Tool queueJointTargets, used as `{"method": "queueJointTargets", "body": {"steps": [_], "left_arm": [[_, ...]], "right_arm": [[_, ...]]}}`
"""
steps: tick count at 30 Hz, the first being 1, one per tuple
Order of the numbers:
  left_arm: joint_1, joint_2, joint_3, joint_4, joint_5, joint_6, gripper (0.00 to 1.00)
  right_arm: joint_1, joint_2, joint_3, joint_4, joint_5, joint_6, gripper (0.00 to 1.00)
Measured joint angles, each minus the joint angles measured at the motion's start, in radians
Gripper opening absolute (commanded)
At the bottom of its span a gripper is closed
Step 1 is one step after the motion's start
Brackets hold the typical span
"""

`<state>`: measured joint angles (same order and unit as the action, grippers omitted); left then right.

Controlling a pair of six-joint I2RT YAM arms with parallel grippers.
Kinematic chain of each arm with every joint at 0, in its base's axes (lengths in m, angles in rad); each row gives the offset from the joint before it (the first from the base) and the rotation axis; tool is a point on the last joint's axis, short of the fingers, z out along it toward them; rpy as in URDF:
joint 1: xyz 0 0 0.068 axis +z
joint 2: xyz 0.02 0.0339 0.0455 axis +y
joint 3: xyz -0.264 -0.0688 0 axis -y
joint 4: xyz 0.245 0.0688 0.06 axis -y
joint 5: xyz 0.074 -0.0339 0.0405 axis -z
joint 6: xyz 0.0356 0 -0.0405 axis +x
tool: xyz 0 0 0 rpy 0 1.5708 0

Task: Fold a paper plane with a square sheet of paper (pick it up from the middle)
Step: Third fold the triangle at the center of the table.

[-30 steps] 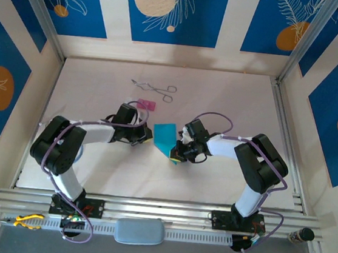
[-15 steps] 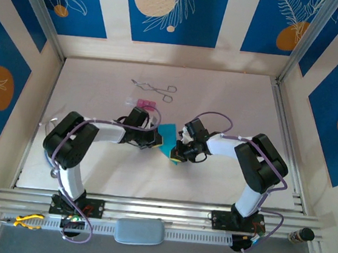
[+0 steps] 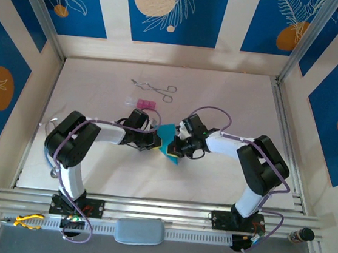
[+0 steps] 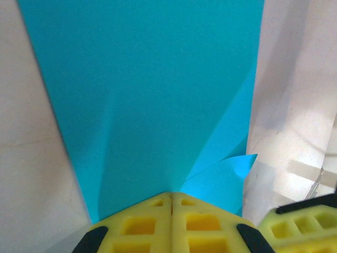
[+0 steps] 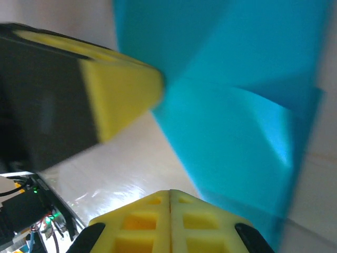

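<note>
1. Here, near the middle of the table (image 3: 232, 103), my two grippers meet tip to tip over the folded blue paper (image 3: 168, 135).
2. My left gripper (image 3: 156, 141) reaches in from the left. In its wrist view the yellow pads (image 4: 142, 224) are pressed together with no gap along the seam.
3. The tip of that gripper sits right at the near end of the paper, where the blue narrows toward it. I cannot tell whether any paper is nipped between the pads.
4. My right gripper (image 3: 176, 148) comes in from the right, also pressed tight. Its pads (image 5: 197, 229) meet in one straight line.
5. The paper rises just past the right fingertips and touches or nearly touches them. I cannot tell whether there is a hold on it.
6. From the right wrist, one yellow pad of the left gripper pokes in from the left and meets the paper's edge.
7. The paper is not flat: diagonal creases cross it, and a small triangular flap sticks out at its lower right in the left wrist view.
8. The metal forceps (image 3: 155, 88) lie well apart at the far side of the table.
9. The small pink block (image 3: 145, 103) sits near them, just behind my left wrist.
</note>
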<state>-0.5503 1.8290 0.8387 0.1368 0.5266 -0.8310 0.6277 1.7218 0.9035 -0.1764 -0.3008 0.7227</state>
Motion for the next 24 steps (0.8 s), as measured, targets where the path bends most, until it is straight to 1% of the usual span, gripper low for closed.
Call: {"method": "queueJointTargets", "body": {"steps": [4, 10, 16, 24], "left_arm": [[0.000, 0.000, 0.000, 0.000, 0.000, 0.000, 0.01], [0.000, 0.000, 0.000, 0.000, 0.000, 0.000, 0.01], [0.000, 0.000, 0.000, 0.000, 0.000, 0.000, 0.00], [0.001, 0.000, 0.000, 0.001, 0.000, -0.001, 0.00]], "right_arm": [[0.031, 0.067, 0.066, 0.016, 0.006, 0.001, 0.07], [0.040, 0.132, 0.061, 0.029, 0.020, 0.005, 0.07], [0.038, 0.097, -0.007, 0.100, 0.019, 0.004, 0.08], [0.008, 0.008, -0.124, 0.116, -0.004, 0.000, 0.10]]}}
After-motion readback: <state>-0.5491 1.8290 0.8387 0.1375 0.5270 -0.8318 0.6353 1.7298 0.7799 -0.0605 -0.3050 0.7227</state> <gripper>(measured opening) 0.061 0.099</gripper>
